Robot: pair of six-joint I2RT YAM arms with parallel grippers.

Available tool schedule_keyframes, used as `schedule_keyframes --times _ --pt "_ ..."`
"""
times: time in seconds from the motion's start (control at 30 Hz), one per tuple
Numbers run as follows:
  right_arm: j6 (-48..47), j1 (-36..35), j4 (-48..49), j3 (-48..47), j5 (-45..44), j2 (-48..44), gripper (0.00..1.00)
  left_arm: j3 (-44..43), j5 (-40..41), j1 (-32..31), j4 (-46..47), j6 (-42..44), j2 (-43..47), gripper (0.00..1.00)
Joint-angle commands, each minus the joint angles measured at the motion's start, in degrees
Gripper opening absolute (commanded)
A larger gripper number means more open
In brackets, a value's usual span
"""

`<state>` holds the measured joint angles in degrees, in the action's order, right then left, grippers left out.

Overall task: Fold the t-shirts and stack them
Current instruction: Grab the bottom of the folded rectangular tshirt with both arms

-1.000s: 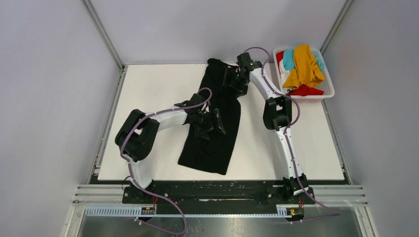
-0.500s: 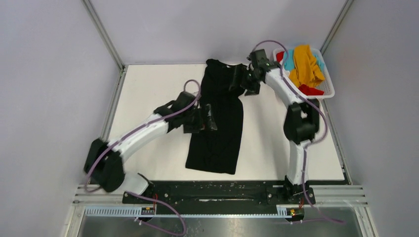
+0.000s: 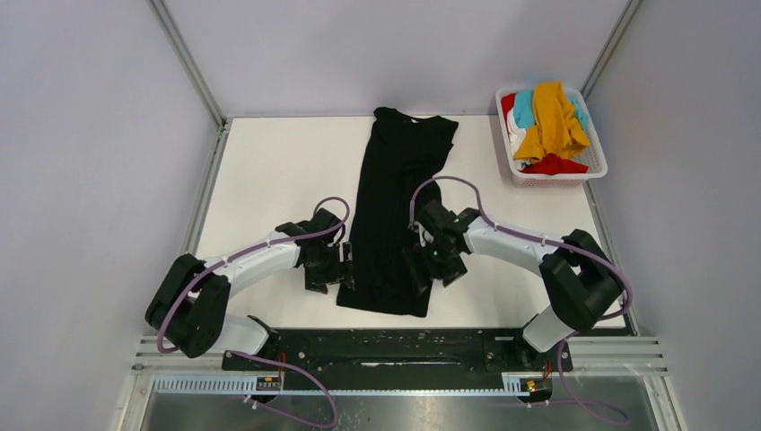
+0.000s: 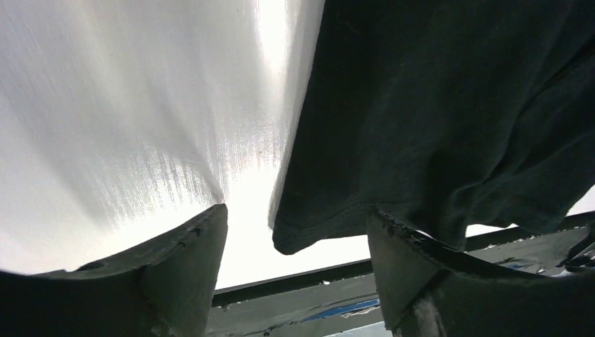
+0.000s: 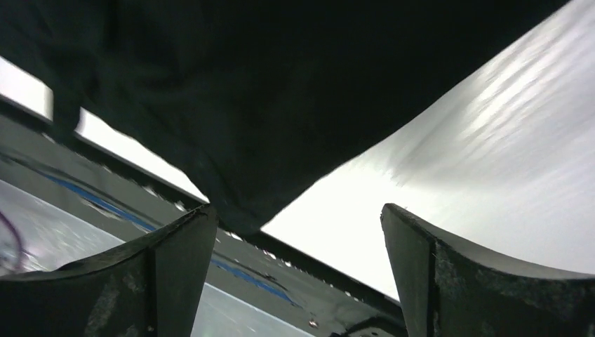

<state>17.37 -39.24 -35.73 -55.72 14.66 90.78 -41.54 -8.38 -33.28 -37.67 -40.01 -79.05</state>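
- Lengthwise down the middle of the white worktop [image 3: 269, 171] lies the black t-shirt [image 3: 395, 197], flat, a long narrow strip with its collar at the far edge and its hem toward the arm bases.
- At its far end the cloth spreads wider to the right side; lower down it narrows, and the hem end is a little broader again.
- Low beside the shirt's left edge near the hem sit the left fingers [image 3: 345, 268].
- On the left wrist view the left fingers [image 4: 295, 221] stand apart, with the hem's corner of the black t-shirt [image 4: 449, 105] lying between them; whether either pad touches cloth cannot be told.
- At the shirt's right edge, also near the hem, are the right fingers [image 3: 420, 269].
- On the right wrist view the right fingers [image 5: 298, 214] are likewise spread, holding nothing, the dark cloth [image 5: 281, 84] lying just beyond their tips flat on the worktop.
- At the far right corner stands a white slotted basket [image 3: 594, 171], well apart from the black shirt.
- Heaped in it are the mustard-orange tee [image 3: 552, 121] on top, the teal-blue tee [image 3: 523, 106], the red tee [image 3: 552, 165] and the white tee [image 3: 518, 139], all crumpled.
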Motion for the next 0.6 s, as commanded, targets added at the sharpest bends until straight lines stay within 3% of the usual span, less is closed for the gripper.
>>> schedule_keyframes --times 0.0,0.13,0.37,0.57 --pt "-5.5 -5.9 -1.2 2.1 -0.7 -4.5 0.94 1.0 -1.2 0.0 1.2 0.4 0.6 0.68" --pt "-6.9 -10.2 -1.2 4.6 -1.3 -6.7 0.92 3.0 -2.5 0.0 2.5 -0.3 -0.2 0.51" --pt "-7.3 -12.8 2.9 7.6 -1.4 -6.8 0.82 5.2 -5.4 -0.9 4.9 -1.5 -1.3 0.32" --pt "-7.6 -13.7 5.7 5.7 -1.3 -1.9 0.67 5.1 -5.0 -1.1 3.5 -1.2 -1.6 0.00"
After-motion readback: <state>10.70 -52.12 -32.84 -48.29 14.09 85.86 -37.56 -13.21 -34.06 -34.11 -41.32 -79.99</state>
